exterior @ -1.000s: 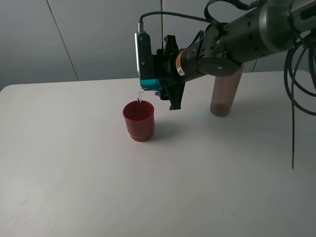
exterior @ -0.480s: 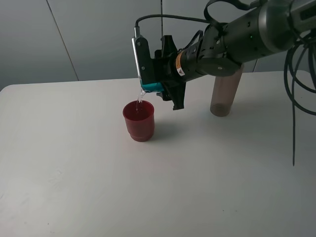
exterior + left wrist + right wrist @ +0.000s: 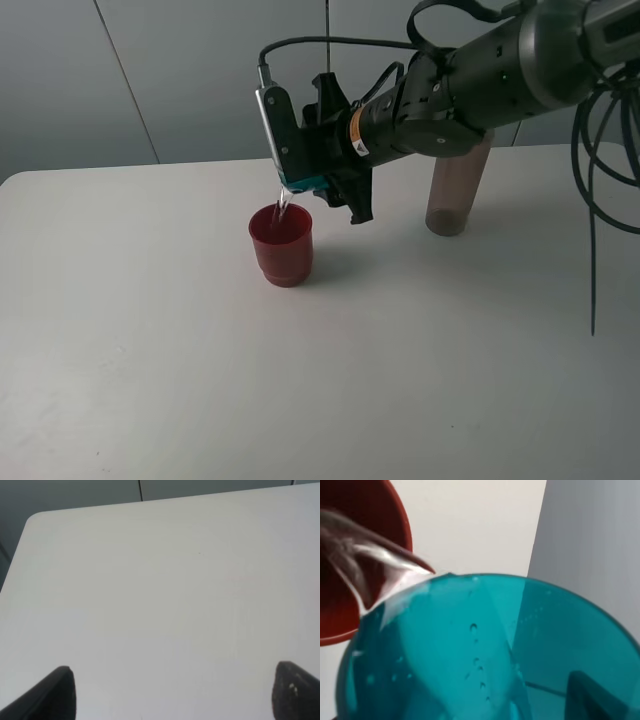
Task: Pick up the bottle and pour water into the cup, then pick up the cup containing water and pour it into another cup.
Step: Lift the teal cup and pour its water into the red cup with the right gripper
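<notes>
Pouring into the small opaque red plastic cup (image 3: 281,243)

Right hand (image 3: 318,178) holds the translucent teal tumbler (image 3: 302,183) tipped, lip directly above the red cup's mouth.

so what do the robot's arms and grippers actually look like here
The right arm is a thick dark grey tube with an orange ring band near the wrist and black cables looping over it and hanging beside it. Its right gripper is black, with a black, silver-edged camera block alongside. Of the left gripper, only two black fingertips show.
</notes>
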`<state>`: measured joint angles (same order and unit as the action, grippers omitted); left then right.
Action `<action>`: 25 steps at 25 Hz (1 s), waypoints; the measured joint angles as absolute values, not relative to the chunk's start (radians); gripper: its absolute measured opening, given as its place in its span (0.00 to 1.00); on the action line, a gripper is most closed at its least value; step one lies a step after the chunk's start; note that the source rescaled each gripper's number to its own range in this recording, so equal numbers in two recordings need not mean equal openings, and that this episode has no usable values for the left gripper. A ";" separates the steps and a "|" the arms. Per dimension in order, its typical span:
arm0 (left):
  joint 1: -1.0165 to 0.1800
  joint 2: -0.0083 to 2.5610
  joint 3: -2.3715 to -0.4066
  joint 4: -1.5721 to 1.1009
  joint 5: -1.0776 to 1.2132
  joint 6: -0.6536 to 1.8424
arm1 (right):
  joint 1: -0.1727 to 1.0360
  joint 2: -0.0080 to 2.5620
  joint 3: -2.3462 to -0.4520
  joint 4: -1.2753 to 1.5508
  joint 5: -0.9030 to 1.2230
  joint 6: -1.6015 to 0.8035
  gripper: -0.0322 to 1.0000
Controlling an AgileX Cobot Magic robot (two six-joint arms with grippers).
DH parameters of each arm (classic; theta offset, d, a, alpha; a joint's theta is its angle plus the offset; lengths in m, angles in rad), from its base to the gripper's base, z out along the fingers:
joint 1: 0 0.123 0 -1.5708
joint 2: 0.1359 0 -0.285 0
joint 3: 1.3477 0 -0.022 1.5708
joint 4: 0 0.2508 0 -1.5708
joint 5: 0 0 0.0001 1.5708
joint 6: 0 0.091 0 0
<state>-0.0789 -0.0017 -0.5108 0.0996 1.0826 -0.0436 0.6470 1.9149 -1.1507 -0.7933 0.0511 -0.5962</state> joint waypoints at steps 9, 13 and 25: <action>-0.079 -0.002 -0.511 0.100 1.083 -0.044 | 0.647 1.916 -1.174 -0.793 0.047 -0.660 0.14; -0.079 -0.002 -0.511 0.100 1.083 -0.044 | 0.647 1.916 -1.188 -0.793 0.046 -0.704 0.14; -0.079 -0.002 -0.511 0.100 1.083 -0.044 | 0.647 1.916 -1.221 -0.799 0.055 -0.790 0.14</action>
